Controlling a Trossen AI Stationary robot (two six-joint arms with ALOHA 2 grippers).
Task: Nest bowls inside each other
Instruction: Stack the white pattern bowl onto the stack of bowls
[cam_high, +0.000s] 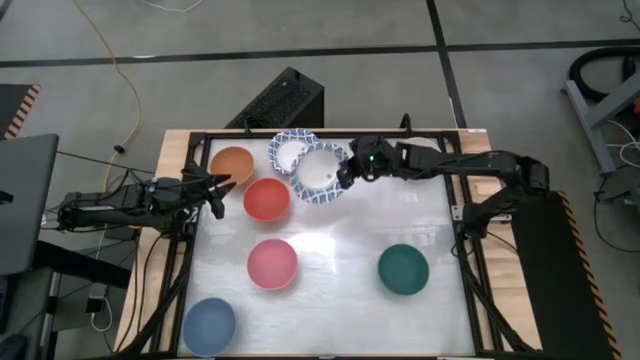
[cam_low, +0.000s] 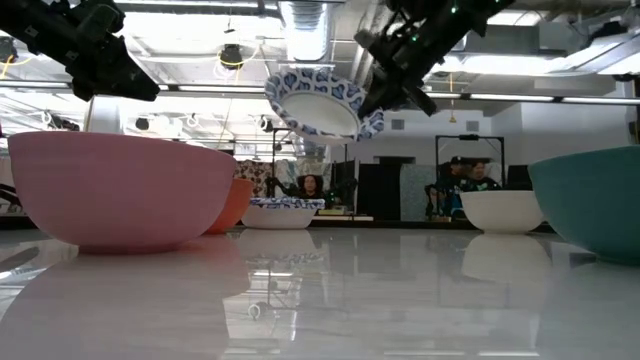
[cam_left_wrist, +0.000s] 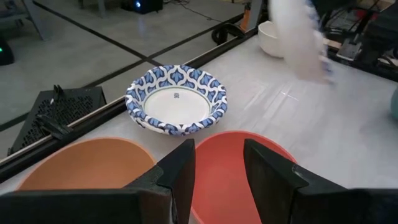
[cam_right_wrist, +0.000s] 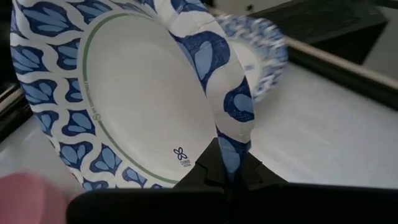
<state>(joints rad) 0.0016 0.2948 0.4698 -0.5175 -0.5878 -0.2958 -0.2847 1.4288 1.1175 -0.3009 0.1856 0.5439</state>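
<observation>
The glossy white table (cam_high: 340, 320) inside its dark frame carries the scattered bowls. The right arm reaches in from the right edge toward the far side, and its right gripper (cam_high: 345, 172) is pinched tight on the rim of a white paper bowl with a blue-patterned rim (cam_high: 320, 173); the right wrist view shows the rim squeezed between the fingertips (cam_right_wrist: 214, 167). In the low view this held bowl hangs tilted in the air, clear of the table. Just beside it in the high view (overlapping it there) a second blue-patterned white bowl (cam_high: 290, 150) sits on the table at the far edge. The left arm lies along the left side, its left gripper (cam_high: 217, 188) spread and empty, poised over the gap between a plain orange bowl (cam_high: 232, 165) and a plain red bowl (cam_high: 266, 200). A pink bowl (cam_high: 272, 263) stands near the table's middle, a dark green bowl (cam_high: 403, 269) well apart to its right, and a blue bowl (cam_high: 209, 325) at the near left corner. A small plain white or cream bowl (cam_low: 500, 210) shows farther off in the low view, though exactly where it sits is hard to judge.
</observation>
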